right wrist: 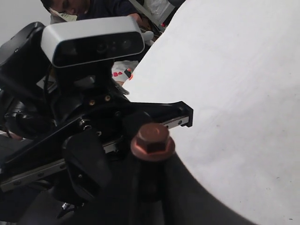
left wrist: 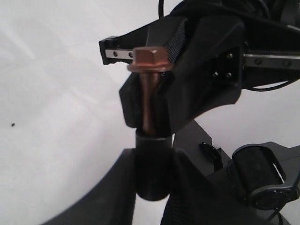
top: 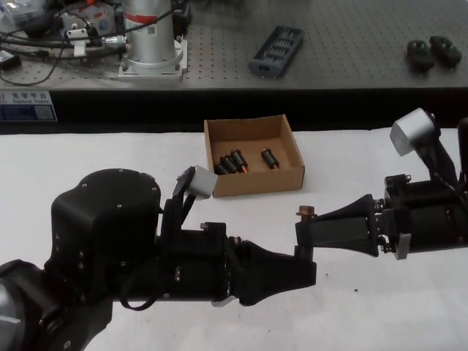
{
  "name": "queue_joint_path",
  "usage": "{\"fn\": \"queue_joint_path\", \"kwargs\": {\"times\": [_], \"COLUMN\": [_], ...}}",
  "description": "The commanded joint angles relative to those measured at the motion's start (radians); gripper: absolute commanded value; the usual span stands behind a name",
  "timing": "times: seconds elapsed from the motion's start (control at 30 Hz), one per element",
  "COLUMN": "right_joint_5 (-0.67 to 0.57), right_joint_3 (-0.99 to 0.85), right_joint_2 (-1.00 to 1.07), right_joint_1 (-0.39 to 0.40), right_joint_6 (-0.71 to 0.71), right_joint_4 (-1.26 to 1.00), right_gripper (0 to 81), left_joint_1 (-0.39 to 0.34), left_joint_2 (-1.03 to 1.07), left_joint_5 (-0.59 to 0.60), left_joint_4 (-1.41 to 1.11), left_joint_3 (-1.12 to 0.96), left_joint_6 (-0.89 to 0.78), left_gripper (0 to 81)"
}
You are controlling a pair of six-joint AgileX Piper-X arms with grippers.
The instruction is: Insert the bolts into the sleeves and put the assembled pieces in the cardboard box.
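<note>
High view gives you the two arms meeting tip to tip over the white-covered worktop (top: 380,322), a little in front of the cardboard box (top: 256,183). Your left arm (top: 110,219) comes in from the near left and your right arm (top: 424,212) from the right. The right jaws are opening around the copper bolt (top: 305,213), head up. The left jaws, just beneath, are clamped on the black sleeve (left wrist: 152,168).

From the left wrist view you see the bolt's shank running straight down to the sleeve's mouth. How deep it sits you cannot tell. The right jaws stand directly behind the shank and crowd that view. From the right wrist view, the left arm's camera (right wrist: 91,42) looms close behind the bolt head.

The box sits open, not touching either arm, with a few assembled pieces (top: 234,162) lying on its floor. Beyond the worktop, a perforated table (top: 351,36) carries a metal post (top: 150,29), cables (top: 44,36), a black rack (top: 276,47) and two small dark parts (top: 433,53).
</note>
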Motion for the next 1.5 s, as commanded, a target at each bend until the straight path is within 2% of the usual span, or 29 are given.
{"fn": "queue_joint_path", "kwargs": {"times": [0.0,0.07,0.1,0.3,0.5,0.6,0.9,1.1,1.47], "right_joint_5": [0.044,0.102,0.132,0.158,0.158,0.151,0.082,0.079,0.029], "right_joint_3": [0.0,0.0,0.0,0.0,0.0,0.0,0.0,0.0,0.017], "right_joint_2": [-0.011,-0.011,-0.011,-0.011,-0.011,-0.011,-0.011,-0.011,-0.011], "right_joint_1": [0.0,0.003,0.004,0.005,0.005,0.005,0.005,0.005,0.005], "right_joint_6": [0.001,0.028,0.039,0.135,0.284,0.285,0.285,0.285,0.247], "right_joint_4": [0.007,0.007,0.007,-0.05,-0.236,-0.238,-0.206,-0.193,-0.163], "right_gripper": [26.3,39.0,42.0,39.1,37.2,32.5,32.4,32.4,32.4], "left_joint_1": [0.007,0.007,0.007,0.007,0.007,0.007,0.007,0.007,0.007], "left_joint_2": [-0.014,-0.014,-0.014,-0.014,-0.014,-0.012,-0.011,-0.011,-0.011], "left_joint_5": [-0.006,-0.006,-0.006,-0.047,-0.1,-0.119,-0.156,-0.171,-0.289], "left_joint_4": [-0.026,-0.026,-0.026,-0.026,-0.026,-0.026,-0.026,-0.028,-0.112], "left_joint_3": [-0.017,-0.017,-0.017,-0.017,-0.017,-0.017,-0.017,-0.017,-0.017], "left_joint_6": [0.081,0.116,0.138,0.25,0.253,0.253,0.253,0.253,0.253], "left_gripper": [4.1,4.1,4.1,4.1,4.1,4.1,4.1,4.1,4.1]}}
